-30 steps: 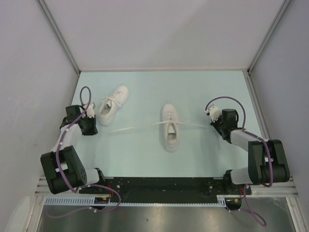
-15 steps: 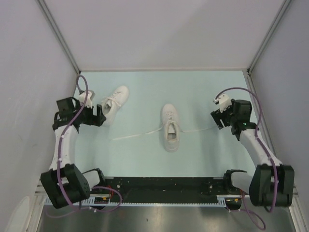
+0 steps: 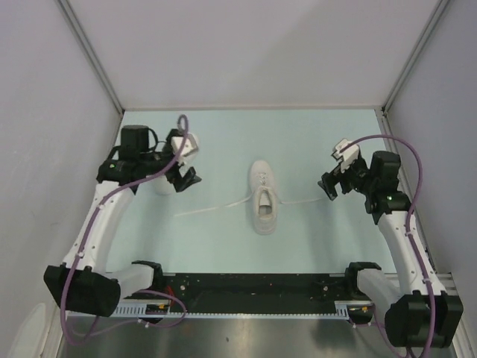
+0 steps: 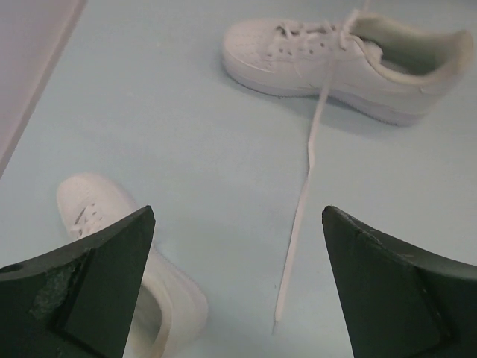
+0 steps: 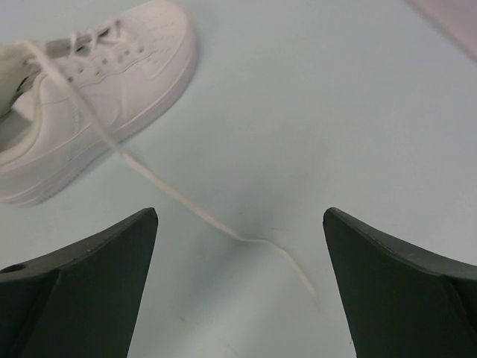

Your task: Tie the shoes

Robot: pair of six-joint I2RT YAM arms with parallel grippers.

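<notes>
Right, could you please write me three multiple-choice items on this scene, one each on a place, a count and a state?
1. Where on the pale blue table is the small white low-top lace-up sneaker whose thin white laces trail out to both sides?
A. midway between the two arms
B. against the far wall
C. beneath the right arm

2. How many white sneakers are in the scene?
A. one
B. two
C. three

3. In what state are the left end effector and the right end effector?
A. both open, holding nothing
B. both shut on lace ends
C. left one shut on a sneaker

Key:
1 A, the top view shows it central.
2 B, the left wrist view also shows a second white sneaker.
3 A, each wrist view shows jaws wide apart, with the laces lying loose on the table.
</notes>
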